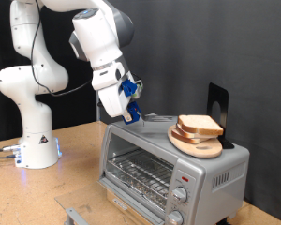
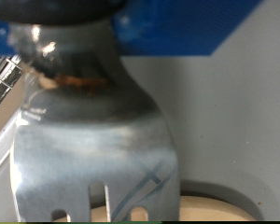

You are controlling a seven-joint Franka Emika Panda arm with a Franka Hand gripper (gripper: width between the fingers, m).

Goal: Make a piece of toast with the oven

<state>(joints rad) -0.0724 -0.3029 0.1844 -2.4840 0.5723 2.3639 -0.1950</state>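
The silver oven (image 1: 169, 167) stands on the wooden table at the exterior view's lower right, its wire rack (image 1: 138, 173) showing at the front. On its roof a round wooden plate (image 1: 192, 142) carries stacked bread slices; the top one, the piece of toast (image 1: 199, 124), is pale with a tan crust. My gripper (image 1: 131, 105) hangs over the roof's left end, to the left of the plate, shut on a slotted metal spatula (image 2: 93, 140). In the wrist view the spatula fills the picture below the blue fingers (image 2: 191, 21), and the plate's rim (image 2: 219, 199) shows beyond its blade.
A black upright object (image 1: 217, 101) stands behind the plate on the oven roof. Two round knobs (image 1: 179, 197) sit on the oven's front right. The grey metal handle of the open glass door shows before the oven. The robot base (image 1: 37, 141) is at left.
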